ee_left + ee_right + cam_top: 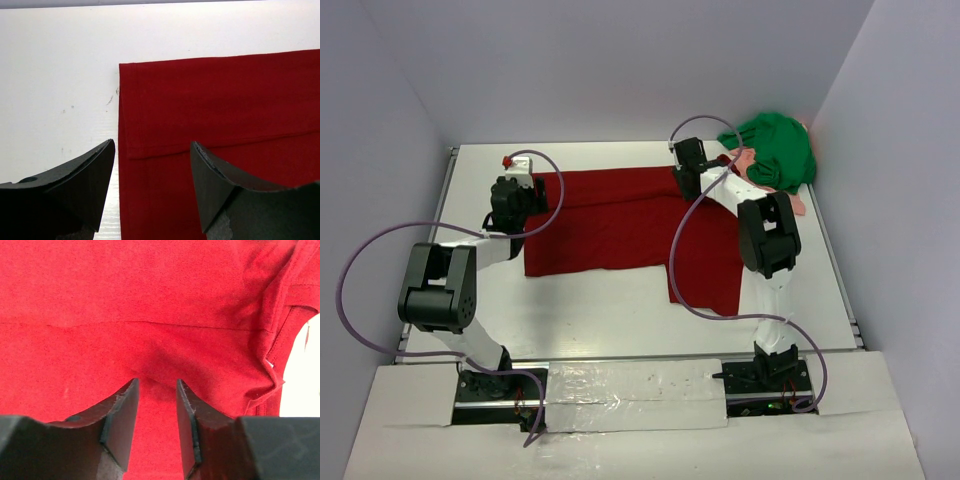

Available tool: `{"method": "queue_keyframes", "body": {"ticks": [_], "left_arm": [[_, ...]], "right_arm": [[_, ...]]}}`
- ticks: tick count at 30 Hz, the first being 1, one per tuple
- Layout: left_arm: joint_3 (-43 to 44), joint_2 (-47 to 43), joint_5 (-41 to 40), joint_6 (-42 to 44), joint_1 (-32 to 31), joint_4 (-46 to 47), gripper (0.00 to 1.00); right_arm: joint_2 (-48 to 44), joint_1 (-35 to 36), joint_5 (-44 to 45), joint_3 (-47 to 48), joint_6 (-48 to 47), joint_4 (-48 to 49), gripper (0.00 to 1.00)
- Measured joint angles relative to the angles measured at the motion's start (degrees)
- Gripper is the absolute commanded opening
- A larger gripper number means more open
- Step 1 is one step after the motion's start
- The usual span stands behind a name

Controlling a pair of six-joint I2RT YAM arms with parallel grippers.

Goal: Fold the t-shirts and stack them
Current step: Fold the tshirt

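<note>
The dark red t-shirt (620,225) lies flat across the white table, its far part folded over itself, with a sleeve hanging toward the near right. My left gripper (517,200) hovers open over the shirt's left edge (225,100); one finger is over bare table, the other over cloth (151,142). My right gripper (688,182) is at the shirt's far right, its jaws (157,381) a little apart, close over the red cloth (125,290), where a small ridge rises between them. The bright green t-shirt (775,150) lies bunched at the back right corner, on the salmon-pink cloth (801,203).
White table (600,310) is walled at the back and both sides. Purple cables (360,260) loop from both arms. The arm bases (620,390) stand at the near edge. The shirt's collar area (280,340) wrinkles beside the right gripper.
</note>
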Motion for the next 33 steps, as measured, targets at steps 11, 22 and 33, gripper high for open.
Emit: {"method": "queue_keyframes", "body": {"ticks": [11,22,33], "left_arm": [[-0.02,-0.02,0.0,0.0,0.0,-0.02,0.7],[-0.02,0.0,0.02,-0.02,0.0,-0.02,0.69],[-0.02,-0.02,0.02,-0.04,-0.02,-0.02,0.68]], "right_arm": [[3.58,0.52,2.49,2.38,-2.16,-1.03,0.17],[4.48,0.83,4.22,5.09,-3.32,-2.03,0.0],[4.59,2.16,12.04,4.44,-8.46,6.05,0.0]]}}
